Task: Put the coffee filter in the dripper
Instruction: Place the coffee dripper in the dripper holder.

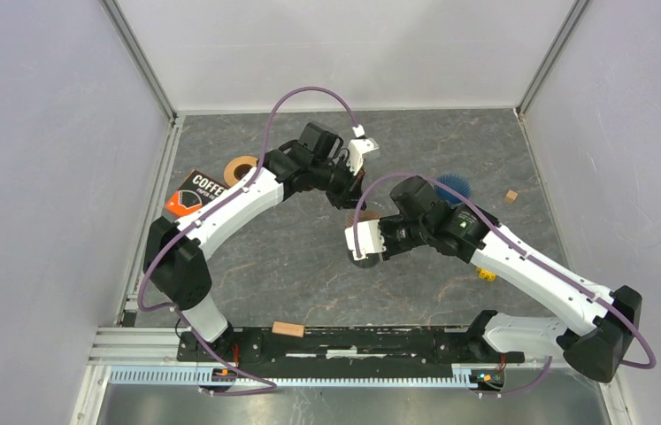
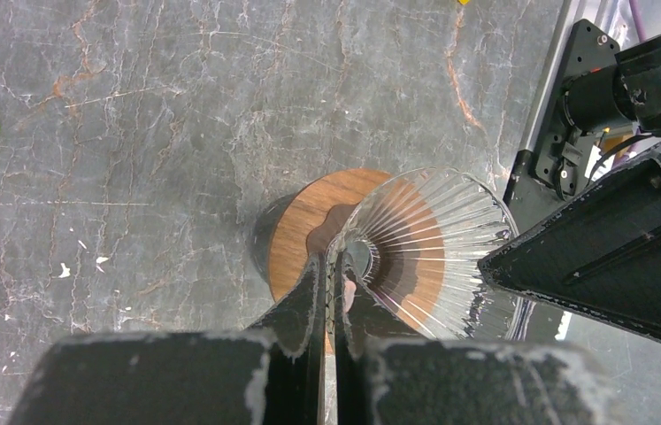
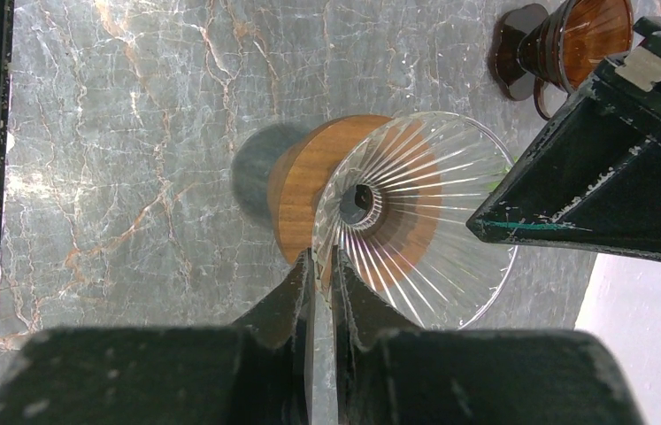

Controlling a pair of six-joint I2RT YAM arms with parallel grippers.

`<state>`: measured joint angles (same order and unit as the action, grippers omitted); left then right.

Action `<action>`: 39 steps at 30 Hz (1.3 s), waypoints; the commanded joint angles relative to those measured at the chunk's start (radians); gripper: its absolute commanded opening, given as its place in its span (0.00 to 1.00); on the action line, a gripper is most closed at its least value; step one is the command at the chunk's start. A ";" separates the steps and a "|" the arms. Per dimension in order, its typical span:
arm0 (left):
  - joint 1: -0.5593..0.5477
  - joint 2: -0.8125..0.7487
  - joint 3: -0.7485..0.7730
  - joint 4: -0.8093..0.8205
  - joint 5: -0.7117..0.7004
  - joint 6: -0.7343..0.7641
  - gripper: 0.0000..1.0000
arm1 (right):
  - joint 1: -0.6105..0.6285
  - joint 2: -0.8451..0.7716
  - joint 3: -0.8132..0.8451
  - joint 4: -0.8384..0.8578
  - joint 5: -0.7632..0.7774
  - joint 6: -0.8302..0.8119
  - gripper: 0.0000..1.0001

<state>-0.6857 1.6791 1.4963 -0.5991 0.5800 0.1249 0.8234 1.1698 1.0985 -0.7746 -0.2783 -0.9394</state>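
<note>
both claws on one object. left claw [image 2: 333,266] is pinched to a sliver on the rim of the clear ribbed glass dripper with the round wooden collar [image 2: 433,232]. right claw [image 3: 322,261] is narrow too, with the same glass rim running into its gap from the other side. the dripper sits between the two claws, mid-counter, mouth turned up toward both wrist cameras, cone axis roughly upright with a slight lean. its collar hangs well clear of the grey marbled counter [image 1: 309,266]. no filter paper shows in the cone or in either claw. the only filter item in view is the flat black-and-orange printed filter pack [image 1: 192,192], well apart to the left of the dripper and partly under the left forearm. judgement: the paper lies left of both claws and the left arm is nearer, so it looks the likelier one to let go and fetch while the right steadies the cone. a second, amber-brown tinted dripper [image 3: 574,35] stands near, beyond the left claw.
</note>
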 commanded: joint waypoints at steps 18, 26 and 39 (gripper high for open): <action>-0.026 -0.010 -0.119 -0.045 -0.055 0.046 0.02 | -0.004 0.068 0.034 0.001 0.049 0.011 0.00; -0.030 -0.013 -0.147 -0.027 -0.057 0.049 0.02 | -0.003 0.071 0.014 0.009 0.058 0.014 0.00; -0.041 0.003 -0.163 -0.024 -0.069 0.060 0.02 | -0.003 0.083 -0.035 0.032 0.073 0.019 0.00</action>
<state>-0.6918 1.6314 1.4002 -0.4862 0.5579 0.1272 0.8268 1.1995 1.1175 -0.7940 -0.2752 -0.9382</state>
